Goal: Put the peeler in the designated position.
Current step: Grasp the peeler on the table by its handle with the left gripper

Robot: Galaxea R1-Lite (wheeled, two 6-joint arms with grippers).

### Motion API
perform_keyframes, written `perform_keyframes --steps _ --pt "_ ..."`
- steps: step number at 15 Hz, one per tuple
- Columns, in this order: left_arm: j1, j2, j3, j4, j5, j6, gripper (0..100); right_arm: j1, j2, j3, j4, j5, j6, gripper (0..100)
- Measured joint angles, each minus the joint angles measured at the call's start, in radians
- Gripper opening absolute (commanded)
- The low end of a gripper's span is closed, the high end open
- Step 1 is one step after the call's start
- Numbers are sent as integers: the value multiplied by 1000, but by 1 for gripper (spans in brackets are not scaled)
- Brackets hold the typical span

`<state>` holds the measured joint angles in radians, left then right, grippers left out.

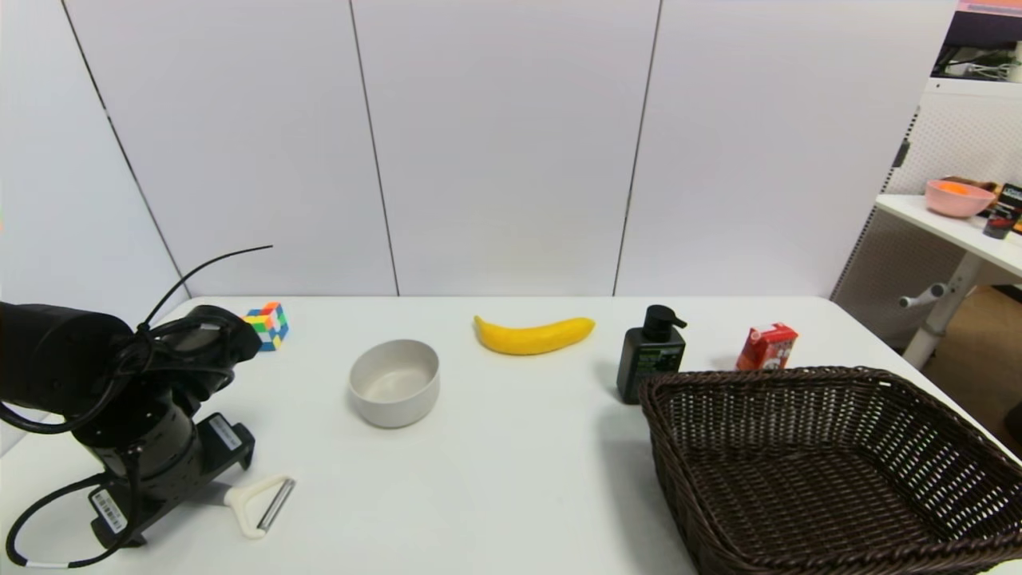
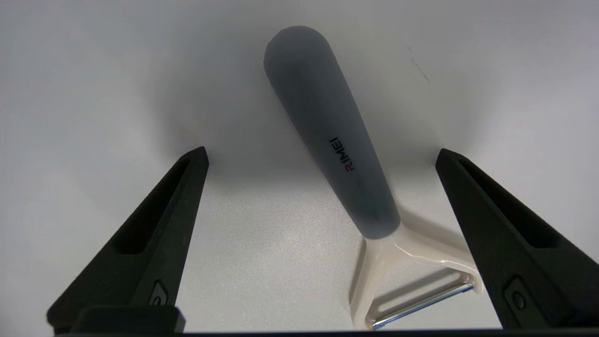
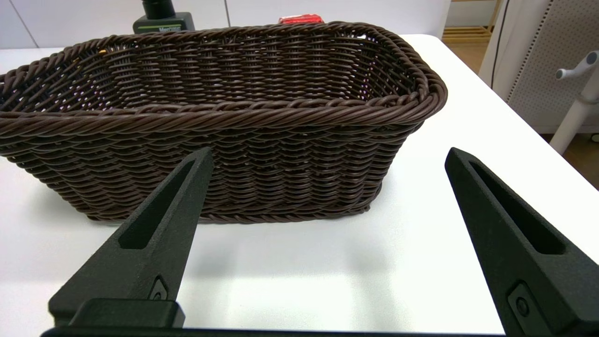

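Below, one peeler (image 2: 337,154) lies between the spread left gripper (image 2: 323,154).

The left arm reaches in low at the near left of the table, its wrist bent downward and the left gripper (image 2: 323,154) spread wide close above the surface, while the right gripper (image 3: 327,157), likewise spread wide, sits low and level at the near right.
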<state>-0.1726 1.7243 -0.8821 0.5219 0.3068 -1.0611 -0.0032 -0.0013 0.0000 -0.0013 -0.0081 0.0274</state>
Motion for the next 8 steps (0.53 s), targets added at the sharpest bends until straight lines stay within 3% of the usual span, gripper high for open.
perform_keyframes --steps 5,6,8 --pt "11 2 -10 0 0 1 100 0 0 0 0 0 0 100" --pt "11 2 -10 0 0 1 0 0 0 0 0 1 0 100" --pt "11 2 -11 1 0 2 0 0 0 0 0 0 0 100"
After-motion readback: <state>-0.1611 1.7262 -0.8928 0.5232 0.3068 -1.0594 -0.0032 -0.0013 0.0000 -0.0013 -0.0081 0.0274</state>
